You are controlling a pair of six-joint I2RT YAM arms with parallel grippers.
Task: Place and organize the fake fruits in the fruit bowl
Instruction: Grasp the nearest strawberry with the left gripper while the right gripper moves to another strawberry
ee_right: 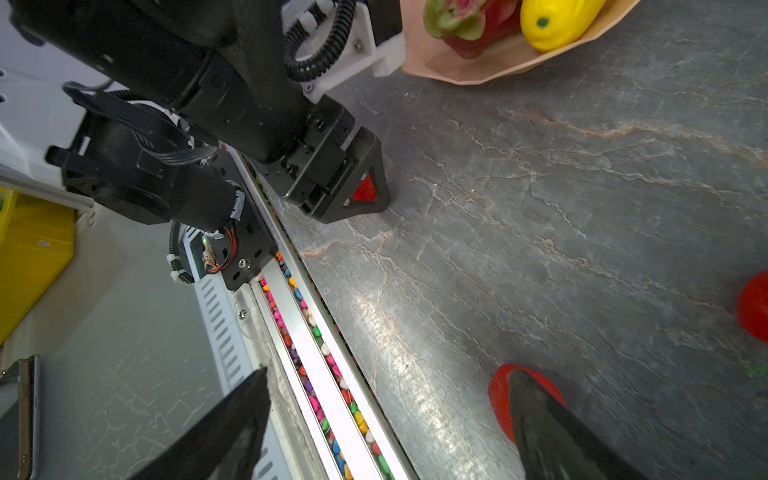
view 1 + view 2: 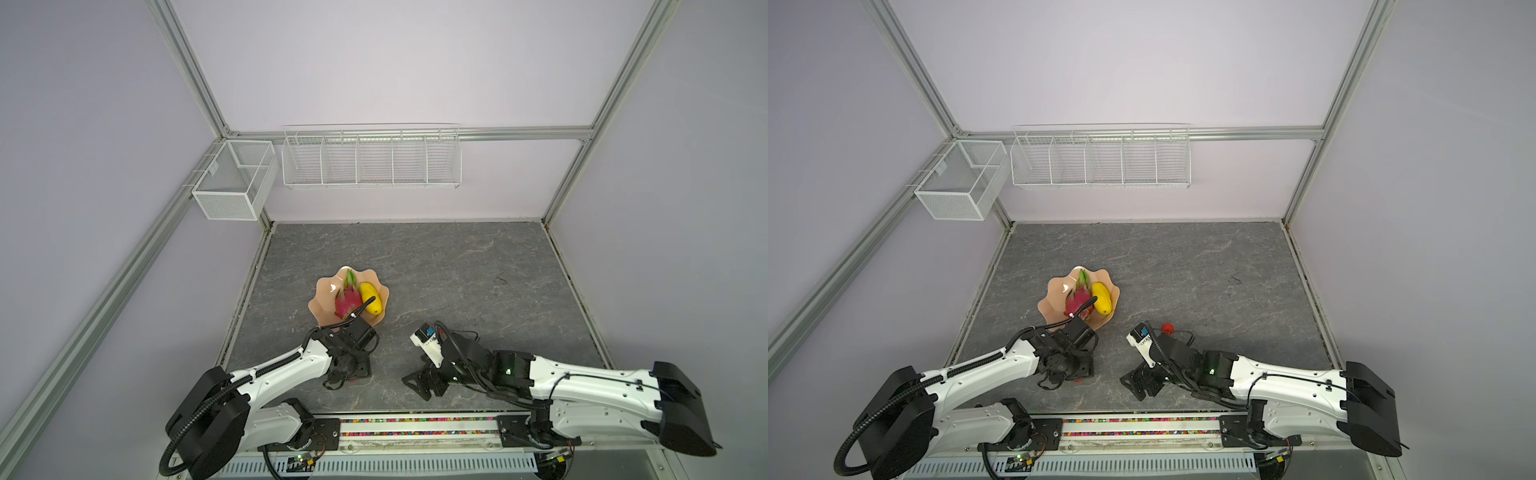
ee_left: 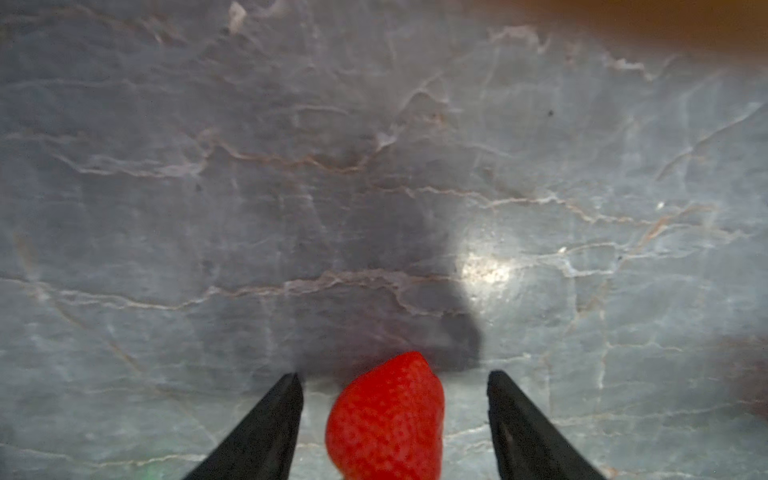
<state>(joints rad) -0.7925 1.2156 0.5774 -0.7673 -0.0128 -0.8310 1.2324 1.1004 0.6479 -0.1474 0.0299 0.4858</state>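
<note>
Left wrist view, red dimpled strawberry (image 3: 386,419), inside spread left pincer (image 3: 395,375)

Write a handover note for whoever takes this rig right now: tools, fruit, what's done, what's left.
Left tool: open, straddling a red strawberry-like fake fruit on the grey marbled table, not yet gripping.
Right tool: open, empty. A second red strawberry lies by one of its fingers, and a third strawberry sits nearby on the table.
Done: magenta dragon fruit and yellow oblong fruit lie side by side in the peach-pink scalloped bowl.
Left: all three strawberries into the bowl.
</note>
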